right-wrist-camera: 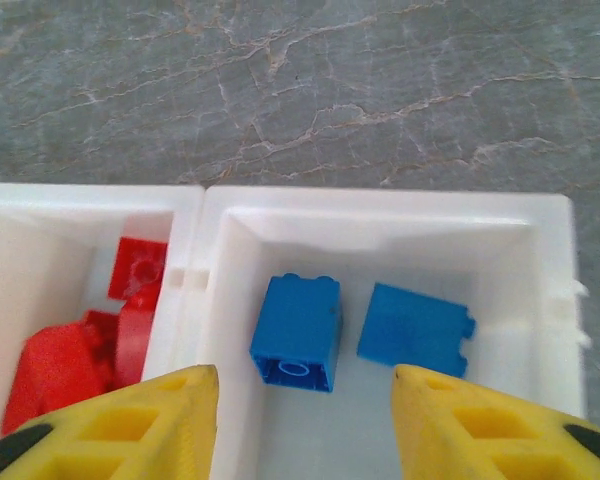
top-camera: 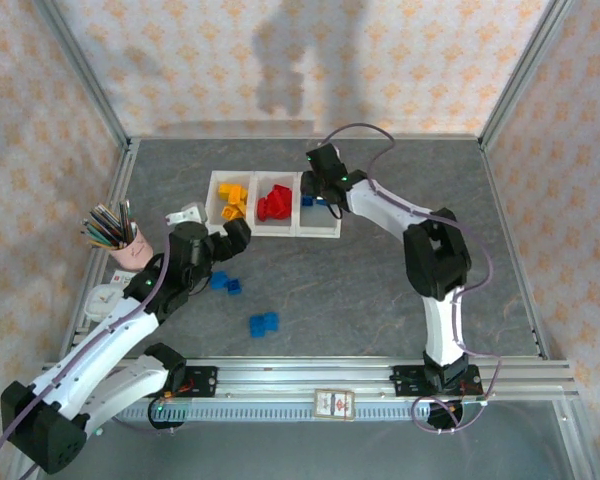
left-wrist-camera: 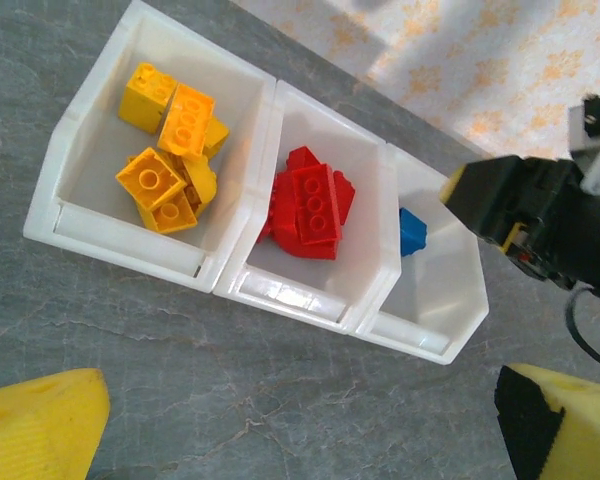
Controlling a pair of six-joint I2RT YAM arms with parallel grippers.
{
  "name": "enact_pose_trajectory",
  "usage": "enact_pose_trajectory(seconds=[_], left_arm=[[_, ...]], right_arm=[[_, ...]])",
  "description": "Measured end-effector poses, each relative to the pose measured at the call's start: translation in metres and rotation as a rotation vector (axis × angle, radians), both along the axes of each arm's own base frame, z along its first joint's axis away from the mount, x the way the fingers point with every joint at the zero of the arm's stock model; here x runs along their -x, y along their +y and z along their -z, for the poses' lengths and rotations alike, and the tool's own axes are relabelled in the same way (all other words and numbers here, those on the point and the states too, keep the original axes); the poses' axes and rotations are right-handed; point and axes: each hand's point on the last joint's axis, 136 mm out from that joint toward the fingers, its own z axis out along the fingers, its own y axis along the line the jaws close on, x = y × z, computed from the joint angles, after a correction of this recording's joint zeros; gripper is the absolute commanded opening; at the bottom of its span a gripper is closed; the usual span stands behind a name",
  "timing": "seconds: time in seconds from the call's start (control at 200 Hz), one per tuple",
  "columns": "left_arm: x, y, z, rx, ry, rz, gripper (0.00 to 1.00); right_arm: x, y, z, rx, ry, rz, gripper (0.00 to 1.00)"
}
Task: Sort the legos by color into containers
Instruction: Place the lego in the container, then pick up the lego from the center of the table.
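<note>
The containers point(top-camera: 276, 236) are a row of three joined white bins at the table's middle back. The left bin holds yellow-orange legos point(left-wrist-camera: 170, 140), the middle one red legos point(left-wrist-camera: 310, 205). The right bin point(right-wrist-camera: 380, 205) holds two blue legos, one lying on its side point(right-wrist-camera: 298, 330) and one beside it point(right-wrist-camera: 413, 328). My right gripper point(right-wrist-camera: 305, 400) hovers open over that bin, its yellow fingers apart and touching neither brick. My left gripper point(left-wrist-camera: 300, 430) stands wide open over bare table just in front of the bins. Loose blue legos lie on the table point(top-camera: 264, 324), point(top-camera: 226, 283).
A pink cup of pencils point(top-camera: 123, 248) stands at the left edge, with a small white round object point(top-camera: 105, 300) in front of it. A metal rail point(top-camera: 310, 378) runs along the near edge. Patterned walls close off the back and both sides.
</note>
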Motion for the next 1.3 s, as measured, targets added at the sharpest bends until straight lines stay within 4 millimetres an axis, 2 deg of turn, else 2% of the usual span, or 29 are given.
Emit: enact_pose_trajectory(seconds=[0.125,0.225,0.49,0.621,0.766,0.921,1.071,1.196,1.301], left_arm=[[0.008,0.007,-0.008,0.006,-0.020,-0.019,1.00],[0.015,0.013,-0.012,0.018,-0.023,-0.034,1.00],[0.037,0.031,-0.012,0.041,-0.014,-0.096,1.00],[0.048,0.040,-0.010,0.052,-0.005,-0.125,1.00],[0.058,0.050,-0.009,0.058,0.001,-0.163,1.00],[0.065,0.058,-0.006,0.057,0.012,-0.197,1.00],[0.069,0.063,-0.003,0.049,0.024,-0.220,1.00],[0.071,0.067,-0.002,0.048,0.024,-0.237,1.00],[0.073,0.069,-0.001,0.046,0.028,-0.246,1.00]], right_arm=[[0.029,0.007,-0.016,-0.015,-0.019,-0.034,0.50],[0.057,0.025,-0.014,-0.011,-0.014,-0.087,0.54],[0.145,0.092,0.020,0.031,0.048,-0.298,0.63],[0.174,0.124,0.024,0.016,0.050,-0.385,0.67],[0.204,0.151,0.049,0.027,0.090,-0.467,0.70],[0.227,0.174,0.077,0.060,0.128,-0.529,0.73],[0.242,0.192,0.090,0.074,0.139,-0.565,0.74],[0.240,0.205,0.093,0.073,0.129,-0.567,0.73],[0.236,0.209,0.097,0.083,0.123,-0.554,0.69]])
